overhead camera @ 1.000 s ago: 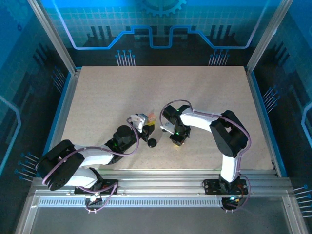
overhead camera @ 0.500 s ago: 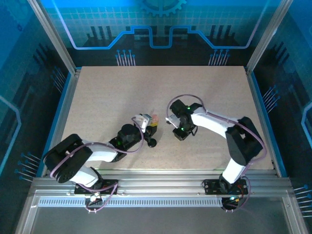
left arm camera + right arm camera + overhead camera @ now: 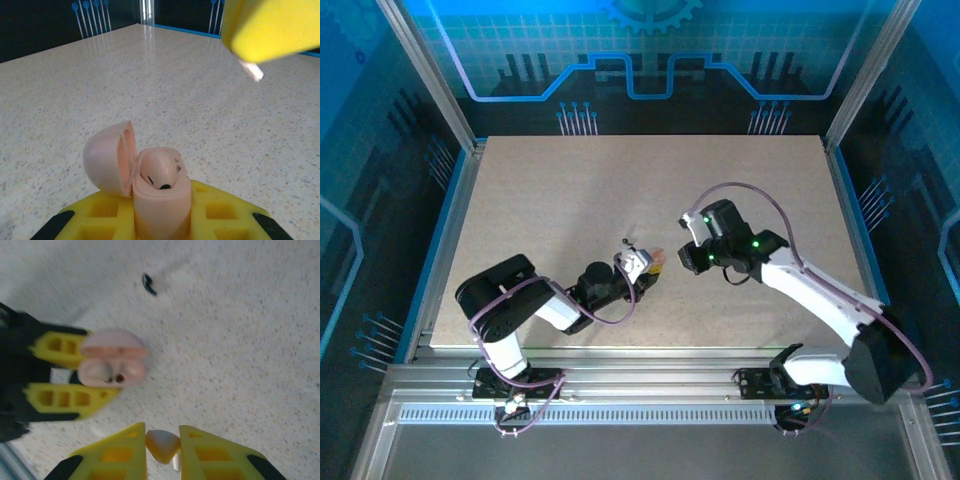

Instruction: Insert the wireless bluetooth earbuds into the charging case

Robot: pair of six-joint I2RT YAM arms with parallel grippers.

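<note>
Right wrist: right gripper pinches pale earbud, case open

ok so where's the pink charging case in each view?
Top external: charging case near the centre of the table, slightly toward the near edge, at the left gripper tip.
Left wrist: bottom centre, lid open to the left.
Right wrist: left of centre, above the right gripper holding a pale earbud.
Shared landmark: the left gripper's yellow fingers clamping the case.
</note>
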